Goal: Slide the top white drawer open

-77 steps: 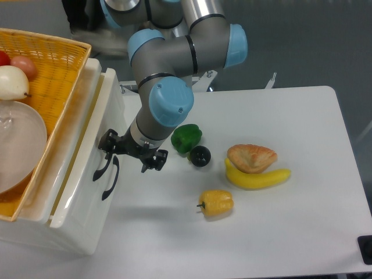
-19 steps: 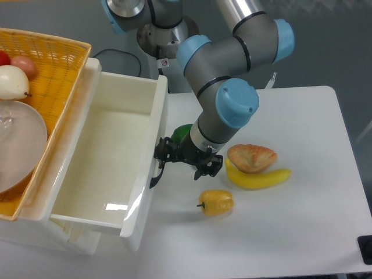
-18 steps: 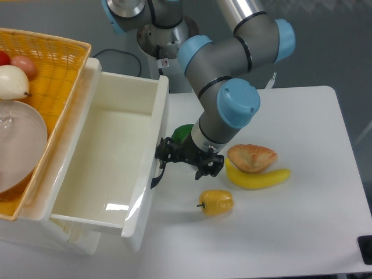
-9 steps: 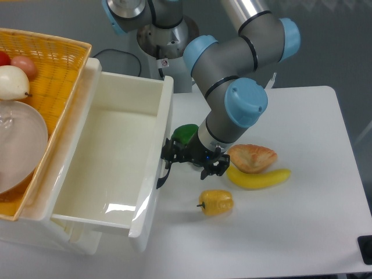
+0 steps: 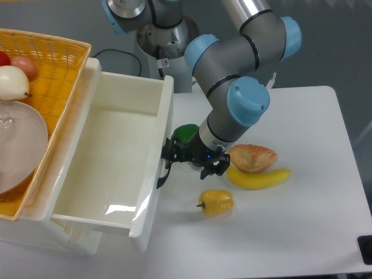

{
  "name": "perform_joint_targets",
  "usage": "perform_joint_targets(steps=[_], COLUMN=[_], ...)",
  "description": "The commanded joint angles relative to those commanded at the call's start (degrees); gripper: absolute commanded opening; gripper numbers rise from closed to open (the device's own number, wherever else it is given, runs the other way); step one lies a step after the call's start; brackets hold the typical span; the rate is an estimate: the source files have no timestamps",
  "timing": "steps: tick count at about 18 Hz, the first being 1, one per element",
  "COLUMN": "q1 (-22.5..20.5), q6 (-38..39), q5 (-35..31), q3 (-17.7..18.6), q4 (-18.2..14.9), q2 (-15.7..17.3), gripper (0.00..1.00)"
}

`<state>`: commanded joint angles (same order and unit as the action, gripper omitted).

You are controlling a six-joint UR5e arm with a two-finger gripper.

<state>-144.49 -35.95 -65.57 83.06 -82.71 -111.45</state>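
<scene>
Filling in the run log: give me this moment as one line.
stage: drawer pulled open | gripper: at handle | top drawer: wide open, empty | yellow pepper: on table

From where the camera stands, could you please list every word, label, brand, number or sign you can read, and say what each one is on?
No text can be read in this view.
A small white sticker with a red mark sits on the robot's base column, too small and blurred to read.
The top white drawer, the yellow basket and the arm's blue joint caps show no lettering.
</scene>
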Motion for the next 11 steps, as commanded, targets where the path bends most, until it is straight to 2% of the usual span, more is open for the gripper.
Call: perform_joint_targets(steps=[3,11], q1=[-1.3,-3.7], q6=[0.0,-0.1], q5=[2.7,3.2], q3=[0.0,-0.4], q4=[-0.1,-0.4], q2=[0.1,0.4], gripper=[1.00,1.00])
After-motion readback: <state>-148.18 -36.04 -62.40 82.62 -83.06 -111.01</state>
